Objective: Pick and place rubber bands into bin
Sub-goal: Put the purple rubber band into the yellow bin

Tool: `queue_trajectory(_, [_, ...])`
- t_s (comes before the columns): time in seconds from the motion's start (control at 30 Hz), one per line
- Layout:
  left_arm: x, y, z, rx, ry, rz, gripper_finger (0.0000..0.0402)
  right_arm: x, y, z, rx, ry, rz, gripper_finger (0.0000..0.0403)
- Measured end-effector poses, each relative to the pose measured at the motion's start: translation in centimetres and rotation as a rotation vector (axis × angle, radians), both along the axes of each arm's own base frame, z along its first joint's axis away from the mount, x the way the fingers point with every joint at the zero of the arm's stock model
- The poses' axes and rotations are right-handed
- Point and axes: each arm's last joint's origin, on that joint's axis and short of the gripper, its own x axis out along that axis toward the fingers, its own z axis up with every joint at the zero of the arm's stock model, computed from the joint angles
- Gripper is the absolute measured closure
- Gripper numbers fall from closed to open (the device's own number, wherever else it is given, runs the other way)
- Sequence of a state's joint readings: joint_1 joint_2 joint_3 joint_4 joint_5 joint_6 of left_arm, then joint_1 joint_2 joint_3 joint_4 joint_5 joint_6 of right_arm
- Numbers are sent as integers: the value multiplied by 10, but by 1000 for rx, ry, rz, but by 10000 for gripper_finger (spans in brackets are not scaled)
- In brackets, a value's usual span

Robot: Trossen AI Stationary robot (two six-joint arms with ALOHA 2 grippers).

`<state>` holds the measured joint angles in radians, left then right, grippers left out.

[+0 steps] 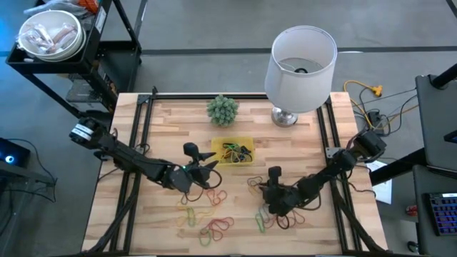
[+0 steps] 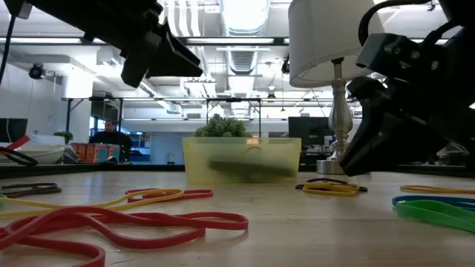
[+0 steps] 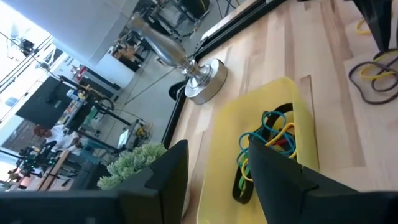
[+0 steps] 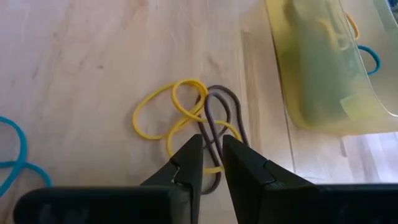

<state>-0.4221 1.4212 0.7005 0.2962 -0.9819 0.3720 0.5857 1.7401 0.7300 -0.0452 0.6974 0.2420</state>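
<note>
The yellow bin stands mid-table, near the far edge, with several rubber bands inside. More bands lie loose on the wood near the front edge. My left gripper hovers open and empty just left of the bin. My right gripper is low over the table to the right of and nearer than the bin. In its wrist view the fingers stand with a narrow gap on either side of a brown band. That band lies tangled with a yellow band, flat on the table. My right gripper comes down slanting onto the brown band's near end, one finger on each side of its strands. I cannot tell whether the fingertips touch it. The band lies flat on the wood, tangled with the yellow one.
A white-shaded lamp and a small green plant stand along the far edge behind the bin. A blue band and a green band lie near my right gripper. A white bowl sits off the table, far left.
</note>
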Motion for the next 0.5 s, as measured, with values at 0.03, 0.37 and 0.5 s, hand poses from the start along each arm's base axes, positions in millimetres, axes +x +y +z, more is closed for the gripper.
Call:
queue_trajectory(0.03, [0, 0, 0, 0, 1, -1, 249, 0, 0, 0, 0, 1, -1, 346])
queue_trajectory(0.37, [0, -1, 0, 0, -1, -2, 249, 11, -10, -12, 14, 50, 8, 346])
queue_trajectory(0.5, [0, -1, 0, 1, 1, -2, 249, 12, -12, -13, 20, 51, -5, 346])
